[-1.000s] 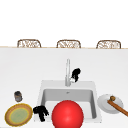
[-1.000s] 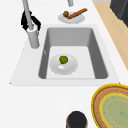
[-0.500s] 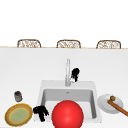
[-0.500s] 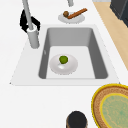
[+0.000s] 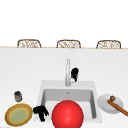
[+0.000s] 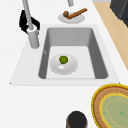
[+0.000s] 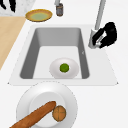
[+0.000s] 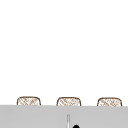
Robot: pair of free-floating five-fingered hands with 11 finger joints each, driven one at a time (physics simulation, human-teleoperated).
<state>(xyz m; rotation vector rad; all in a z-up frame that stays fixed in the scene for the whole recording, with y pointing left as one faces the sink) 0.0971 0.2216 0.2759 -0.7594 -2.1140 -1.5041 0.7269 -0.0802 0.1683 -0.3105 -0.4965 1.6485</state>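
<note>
My right hand [image 5: 74, 74] is at the base of the grey faucet [image 5: 67, 72], on its right side, fingers curled round the faucet's side handle; the side views show this hand [image 7: 107, 34] [image 6: 25, 23] tight against the faucet's post [image 7: 93, 42]. My left hand [image 5: 41, 112] hangs idle over the counter by the sink's front left corner, fingers relaxed and pointing down, holding nothing. In the sink basin [image 6: 72, 40] lies a white dish [image 6: 63, 65] with a small green lime [image 6: 63, 59] on it. A big red ball [image 5: 67, 115] covers the sink's front edge in the front view.
A yellow-rimmed plate [image 5: 18, 114] and a dark cup [image 5: 18, 96] stand left of the sink. Right of it, a white plate [image 5: 106, 103] carries a brown bread stick [image 7: 35, 116] and a round brown nut [image 7: 59, 113]. Three wicker chair backs [image 5: 68, 43] line the counter's far edge.
</note>
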